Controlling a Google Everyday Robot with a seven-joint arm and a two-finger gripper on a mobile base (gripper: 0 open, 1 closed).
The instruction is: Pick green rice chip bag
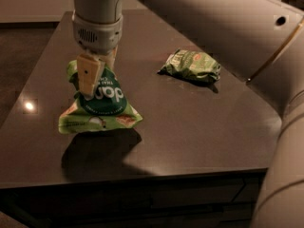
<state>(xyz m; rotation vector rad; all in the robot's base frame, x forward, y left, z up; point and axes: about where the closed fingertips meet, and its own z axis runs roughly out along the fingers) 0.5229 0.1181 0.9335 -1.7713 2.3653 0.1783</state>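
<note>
Gripper is sitting in the upper left of the frame, pointing straight down from the wrist housing. Jaws are closing tight on the green rice chip bag, pinching its top edge. Only a narrow gap remains, and the crumpled foil is filling it. The tan front finger is lying across the bag's upper left face, partly covering the dark green circle. The other finger is mostly hiding behind the bag.

The bag is hanging below the gripper at centre left, with its lettering upside down and its bottom flaring out wide. Its lower edge appears to be clearing the table, and it is casting a shadow just below, toward the front edge.

A smaller green snack bag is lying flat on the table right of centre, well apart from the held bag. The arm is spanning the top of the frame and running down the right side.
</note>
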